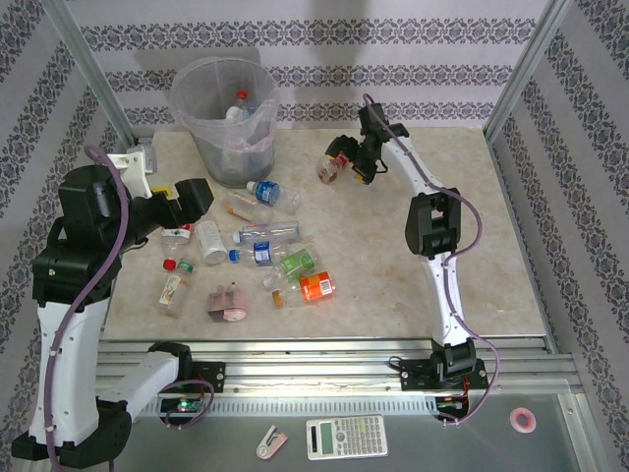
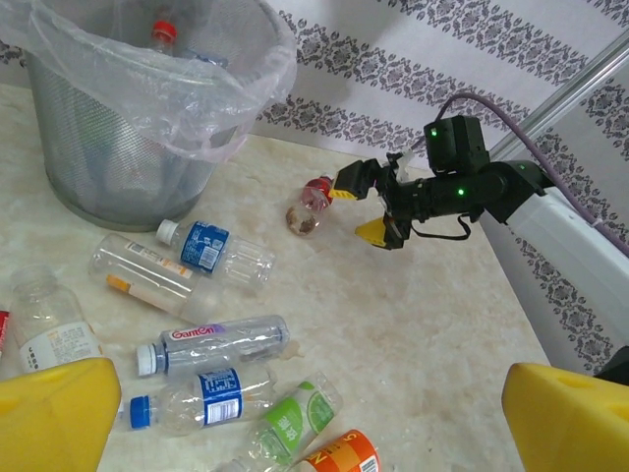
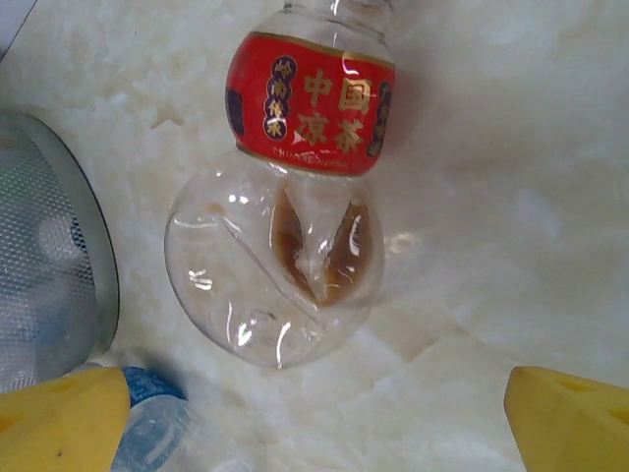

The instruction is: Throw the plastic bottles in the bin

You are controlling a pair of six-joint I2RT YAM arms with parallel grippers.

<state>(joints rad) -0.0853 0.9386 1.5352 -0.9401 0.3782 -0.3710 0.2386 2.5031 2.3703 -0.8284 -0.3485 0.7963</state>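
In front of the tall grey mesh bin [image 1: 221, 123], crushed clear plastic bottles [image 1: 260, 246] litter the marbled bench [image 1: 472, 226], the left pincer [image 2: 314, 418] spread wide and empty beside them; right of the bin the right pincer [image 2: 360, 208], equally wide, empty, faces a red-labelled bottle [image 3: 295, 197]

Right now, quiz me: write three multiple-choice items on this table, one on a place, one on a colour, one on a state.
1. Where does the bin stand on the table? A far-left corner; B near-right corner; C centre.
2. What colour is the label of the bottle below the right fingers? A blue; B red; C green.
3. How are the right fingers? A shut on the bottle; B shut on nothing; C open.
Answers: A, the top view shows the bin at the far left; B, the band is red with gold characters; C, the fingers stand wide apart and the bottle lies on the table.
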